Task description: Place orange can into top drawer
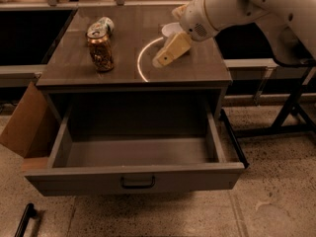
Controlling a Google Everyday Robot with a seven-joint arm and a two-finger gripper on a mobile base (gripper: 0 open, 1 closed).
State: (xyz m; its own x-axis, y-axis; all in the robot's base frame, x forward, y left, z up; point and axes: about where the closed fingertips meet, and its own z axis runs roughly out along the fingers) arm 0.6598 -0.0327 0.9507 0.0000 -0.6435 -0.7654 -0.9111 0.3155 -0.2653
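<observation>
The orange can (100, 52) stands upright on the left part of the brown cabinet top (197, 68), silver top up. The top drawer (133, 177) is pulled wide open below, grey and empty, with a dark bar handle (138, 182) on its front panel. My gripper (168, 54) hangs over the middle of the cabinet top, to the right of the orange can and apart from it, its cream fingers pointing down-left. It holds nothing that I can see.
A pale green-and-white can (104, 24) lies on its side just behind the orange can. A white bowl (170, 29) sits at the back, partly hidden by my arm. A cardboard box (22, 125) leans left of the drawer. A black metal frame (291, 107) stands at right.
</observation>
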